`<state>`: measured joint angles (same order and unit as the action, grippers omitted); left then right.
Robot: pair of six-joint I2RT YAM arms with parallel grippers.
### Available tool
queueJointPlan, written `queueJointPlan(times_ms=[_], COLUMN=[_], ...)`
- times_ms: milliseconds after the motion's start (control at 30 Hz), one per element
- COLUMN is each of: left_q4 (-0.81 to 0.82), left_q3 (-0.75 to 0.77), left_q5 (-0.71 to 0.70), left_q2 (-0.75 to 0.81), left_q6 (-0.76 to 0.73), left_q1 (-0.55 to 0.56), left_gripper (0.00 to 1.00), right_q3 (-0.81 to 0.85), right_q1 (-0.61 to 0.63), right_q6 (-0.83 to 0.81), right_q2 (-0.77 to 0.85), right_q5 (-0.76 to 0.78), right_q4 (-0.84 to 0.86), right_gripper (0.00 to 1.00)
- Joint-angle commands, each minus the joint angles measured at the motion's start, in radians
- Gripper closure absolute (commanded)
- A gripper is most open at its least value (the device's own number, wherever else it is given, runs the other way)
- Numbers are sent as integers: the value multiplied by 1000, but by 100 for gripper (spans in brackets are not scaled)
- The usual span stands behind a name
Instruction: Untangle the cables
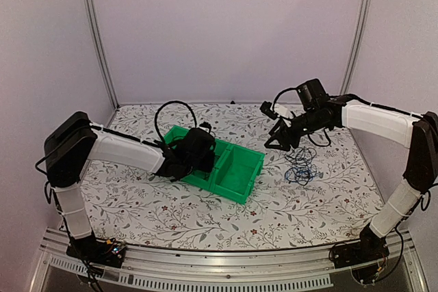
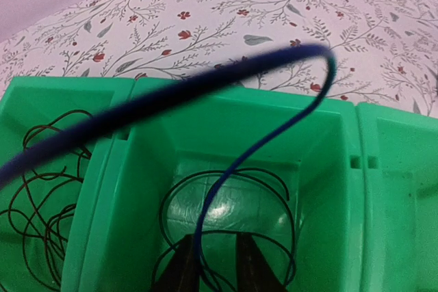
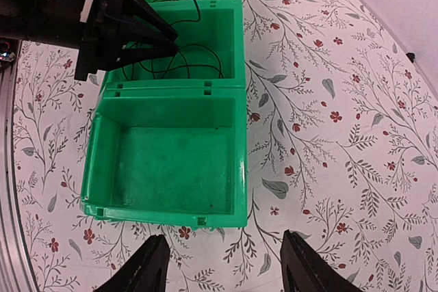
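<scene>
Robot lab or test cell, not a home. Evidence: left arm (image 1: 116,150) & right arm (image 1: 378,121) bolted side by side to an alu rail (image 1: 226,269) at the table's near edge, w/ bare wiring (image 1: 109,251) at the bases. Alu posts (image 1: 96,32) stand at the back corners, w/ plain pale walls (image 1: 226,25) boxing the cell on 3 sides. Floral cloth (image 1: 171,213) is the one homely bit, spread flat as the work surface. On it, lab-type props: green plastic bins (image 1: 241,177) & a heap of thin cables (image 1: 299,167).
</scene>
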<state>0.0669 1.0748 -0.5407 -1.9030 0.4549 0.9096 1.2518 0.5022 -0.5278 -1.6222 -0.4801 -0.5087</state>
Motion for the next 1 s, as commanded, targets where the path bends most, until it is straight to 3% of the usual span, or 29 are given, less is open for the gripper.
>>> queueJointPlan(times_ms=[0, 133, 200, 267, 467, 633, 767, 967], left_q4=[-63, -184, -236, -270, -225, -146, -126, -169], left_q3=[-24, -17, -20, -34, -143, -169, -111, 93], left_q5=[114, 185, 220, 256, 346, 340, 361, 406], left_q2=[135, 237, 282, 330, 469, 482, 409, 188], left_q6=[-43, -55, -54, -55, -57, -24, -15, 30], left_q1=[3, -3, -6, -8, -23, -48, -74, -92], left_gripper=[72, 57, 40, 34, 35, 41, 56, 54], right_q3=[38, 38, 34, 32, 2, 7, 7, -1], right_q1=[-12, -41, -65, -88, -108, -108, -108, -108], right_q6=[-25, -26, -23, -20, -9, 41, 49, 50], right_q2=[17, 29, 37, 44, 56, 41, 33, 3], right_q5=[16, 11, 0, -7, -25, -77, -74, -73], right_q4=[6, -2, -6, -11, -3, -2, -5, -7], right_gripper=[40, 40, 40, 40, 40, 40, 40, 40])
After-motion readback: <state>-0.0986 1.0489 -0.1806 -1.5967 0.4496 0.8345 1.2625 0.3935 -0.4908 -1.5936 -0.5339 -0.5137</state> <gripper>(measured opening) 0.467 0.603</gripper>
